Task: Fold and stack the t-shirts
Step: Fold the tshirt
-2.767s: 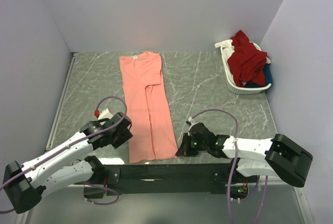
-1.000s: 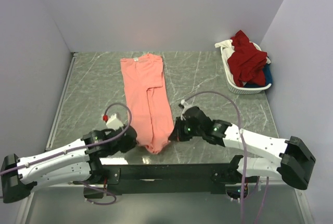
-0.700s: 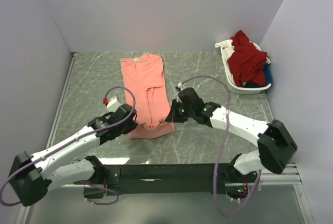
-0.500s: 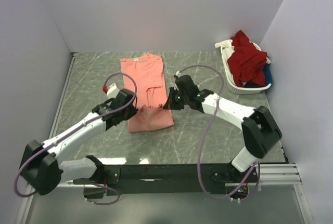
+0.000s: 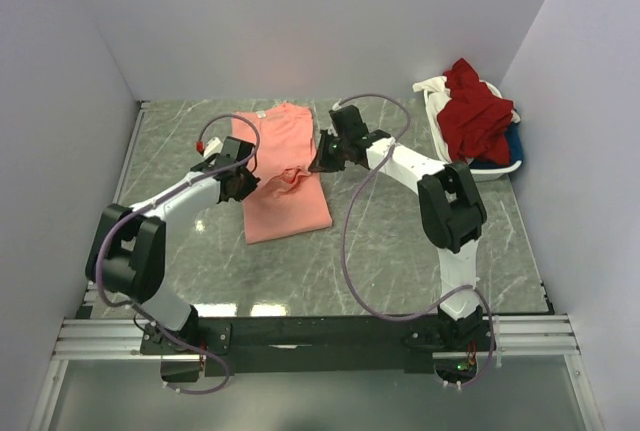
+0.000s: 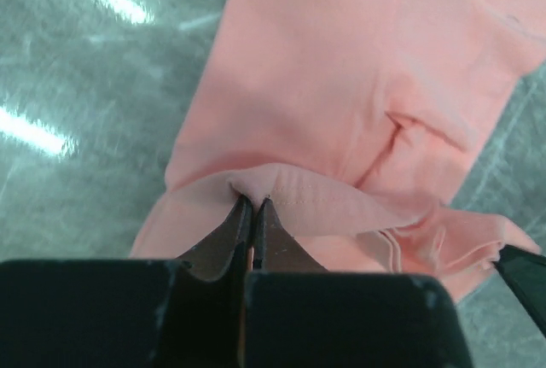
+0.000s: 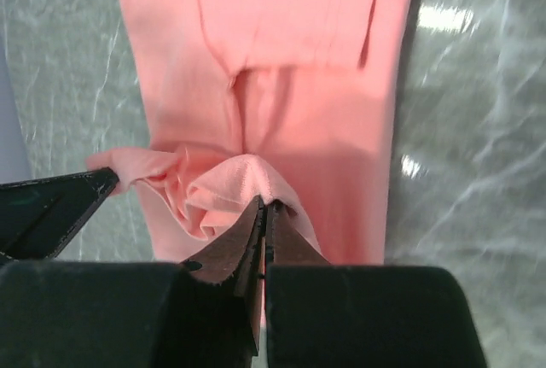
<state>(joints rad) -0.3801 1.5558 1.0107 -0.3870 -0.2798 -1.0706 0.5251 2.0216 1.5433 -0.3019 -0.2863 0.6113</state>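
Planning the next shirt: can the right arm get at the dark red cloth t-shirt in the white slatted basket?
Likely not yet: path looks free, but the right gripper is shut on the salmon-pink cloth t-shirt.

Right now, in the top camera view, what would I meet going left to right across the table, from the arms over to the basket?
Left gripper, shut on the hem → salmon-pink t-shirt → right gripper, shut on the same hem → white basket holding more shirts.
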